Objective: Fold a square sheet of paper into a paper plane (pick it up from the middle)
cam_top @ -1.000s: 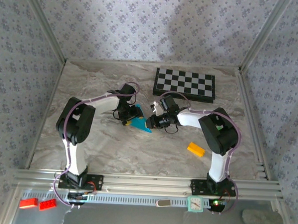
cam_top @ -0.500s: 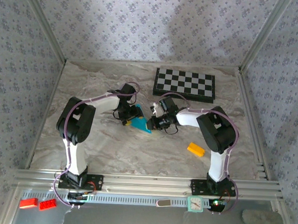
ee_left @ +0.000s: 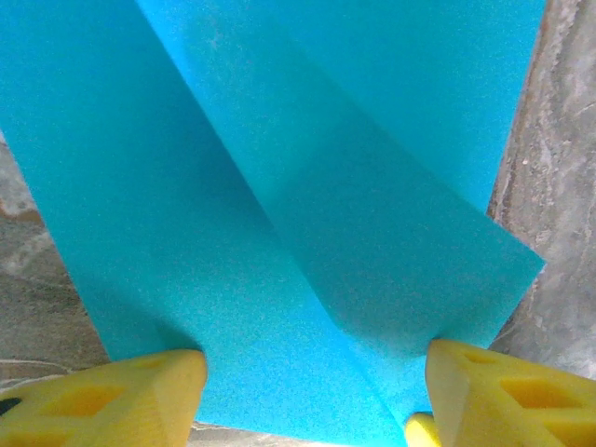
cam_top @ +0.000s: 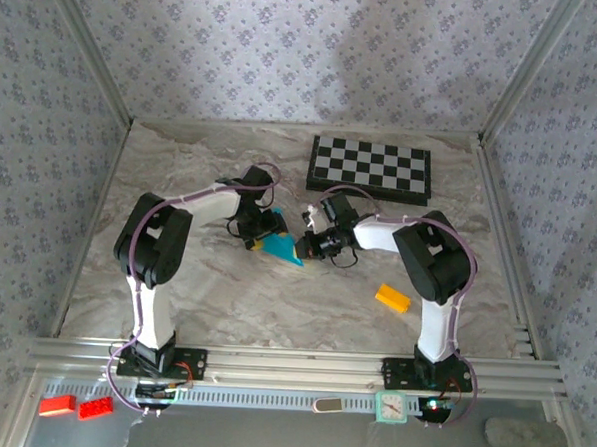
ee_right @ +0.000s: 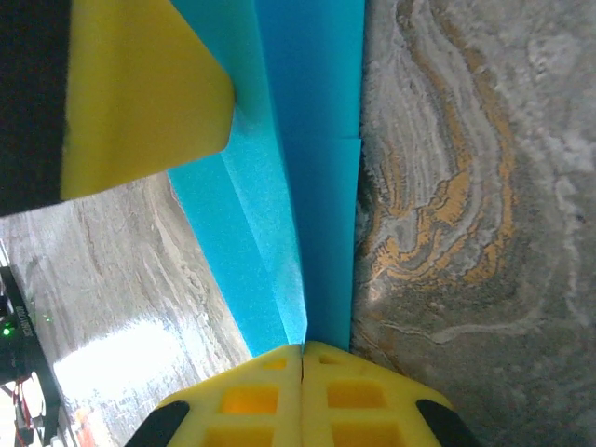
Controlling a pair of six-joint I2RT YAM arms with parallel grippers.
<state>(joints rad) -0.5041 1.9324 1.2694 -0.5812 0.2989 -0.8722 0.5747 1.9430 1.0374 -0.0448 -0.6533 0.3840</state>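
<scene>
Top cam's evenly lit but kinda soft, with blotchy shadows on the back wall (cam_top: 307, 54), while the wrist cams are bright and sharp enough to catch the grain of the folded blue paper (ee_left: 279, 186), plus a blown-out glare patch on the table (ee_right: 121, 354).

The folded paper sheet (ee_left: 279, 186) is glowing cyan-blue. The chessboard (cam_top: 371, 168) is showing black-and-white checks; the tabletop (cam_top: 225, 290), beige marbling.
</scene>
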